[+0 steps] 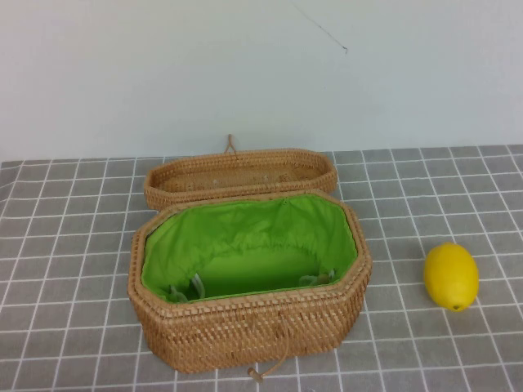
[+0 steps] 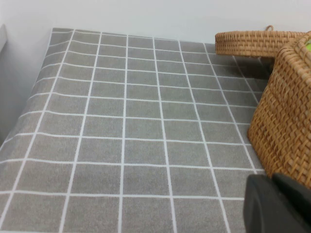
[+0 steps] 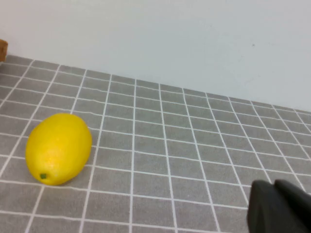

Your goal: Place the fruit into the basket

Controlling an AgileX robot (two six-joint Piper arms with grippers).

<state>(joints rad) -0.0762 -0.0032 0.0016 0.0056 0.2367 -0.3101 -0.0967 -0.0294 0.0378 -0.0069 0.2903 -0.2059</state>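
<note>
Lying on the gridded cloth at three o'clock of the basket, apart from it, the lemon is untouched. Left gripper and right gripper are glimpsed only at their wrist views' edges; their fingers are closed. The lid is set behind, leaving the lining open.

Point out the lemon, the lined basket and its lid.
lemon (image 1: 450, 275), high view, middle of its yellow skin.
basket (image 1: 245, 325), high view, front woven wall.
lid (image 1: 237, 189), high view, near woven rim.
Grippers: left (image 2: 279, 204) and right (image 3: 282, 208), wrist views, dark tips.

Left gripper low over table; right gripper likewise
</note>
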